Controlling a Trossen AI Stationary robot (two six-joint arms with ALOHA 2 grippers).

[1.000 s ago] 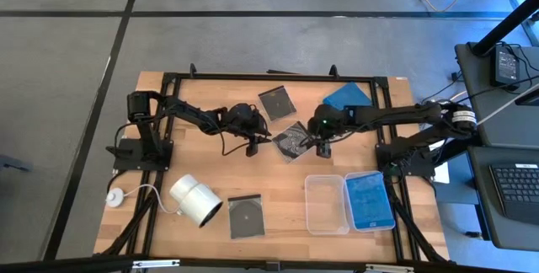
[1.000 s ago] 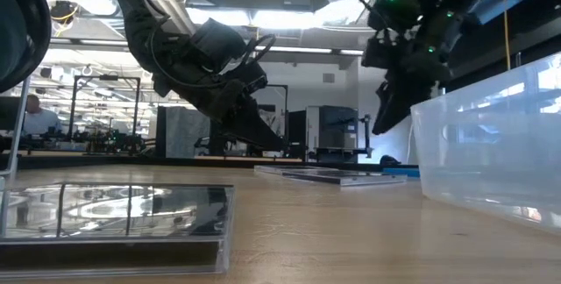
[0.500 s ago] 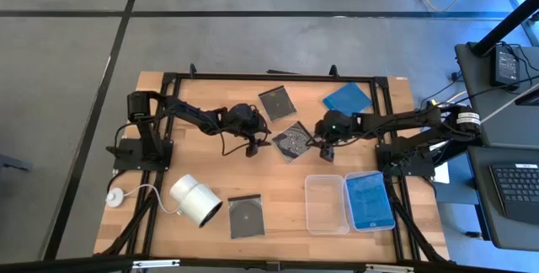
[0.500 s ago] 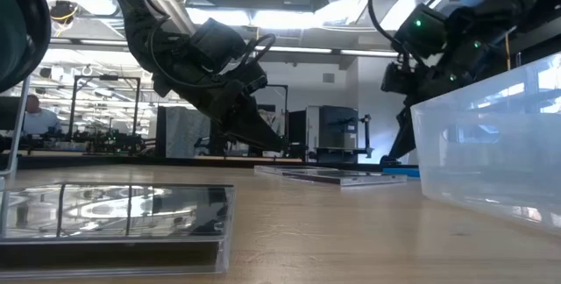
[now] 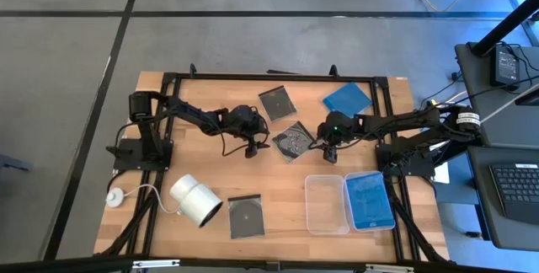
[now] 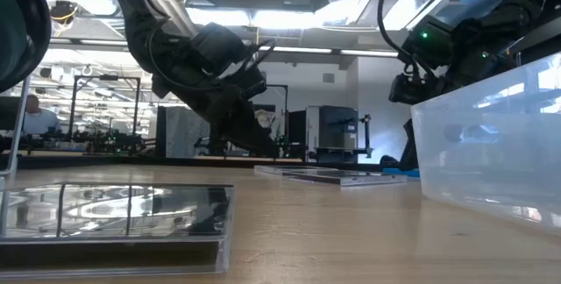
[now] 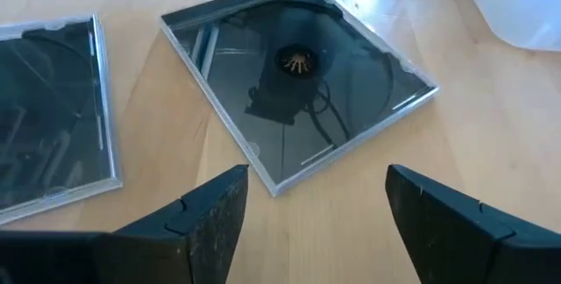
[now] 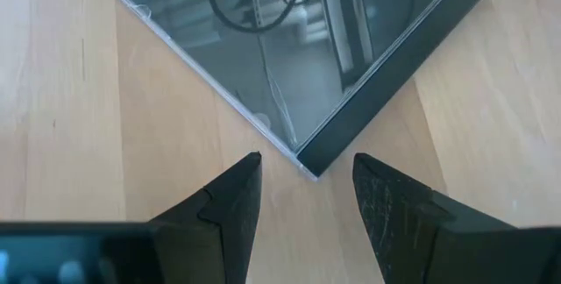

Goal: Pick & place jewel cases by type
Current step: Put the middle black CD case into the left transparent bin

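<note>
Seen from above, two clear trays sit side by side at the table's [image 5: 168, 96] near right: one tray [image 5: 326, 204] holds nothing visible, the other tray [image 5: 369, 200] holds blue jewel-case material, though how many cases cannot be told. One blue case [image 5: 347, 97] lies flat at the far right. Three dark cases lie out: one far case [image 5: 277, 102], one centre case [image 5: 293, 141] turned cornerwise between the arms, one near case [image 5: 245, 216] beside a white cylinder [image 5: 196, 200]. The left gripper [image 5: 251, 148] hangs just left of the centre case, the right gripper [image 5: 327, 148] just right of it.

From table height, the near case [image 6: 114, 214] fills the foreground with a tray wall [image 6: 491, 152] at right; the left gripper [image 6: 254, 139] and right gripper [image 6: 410, 148] hang low over the table. A person [image 6: 31, 113] shows far back, unseen from above.

The left wrist camera shows the centre case [image 7: 298, 82] and far case [image 7: 48, 109] beyond the left gripper [image 7: 316, 201], jaws spread wide, holding nothing.

The right wrist camera shows the right gripper [image 8: 305, 183], jaws parted either side of a corner of the centre case [image 8: 307, 47], gripping nothing.
</note>
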